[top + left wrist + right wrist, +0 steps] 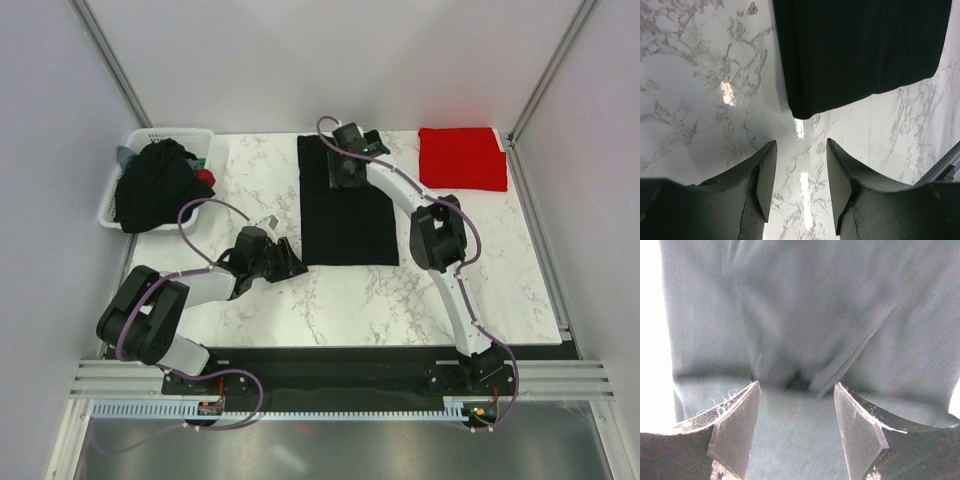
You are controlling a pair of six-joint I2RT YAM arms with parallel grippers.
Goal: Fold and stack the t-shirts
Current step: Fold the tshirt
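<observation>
A black t-shirt (347,215) lies folded into a long rectangle on the middle of the marble table. My right gripper (343,170) is over its far end, jaws open, with dark cloth (800,305) filling the right wrist view and a raised fold just beyond the fingertips (752,390). My left gripper (287,264) is open and empty, low over bare marble just off the shirt's near left corner (805,107). A bright red t-shirt (462,158) lies folded at the back right. Other dark t-shirts (157,185) are heaped in the basket.
A white slotted basket (200,134) stands at the back left, dark cloth spilling over its near rim. Frame posts stand at the table's back corners. A dark strip and a rail run along the near edge by the arm bases.
</observation>
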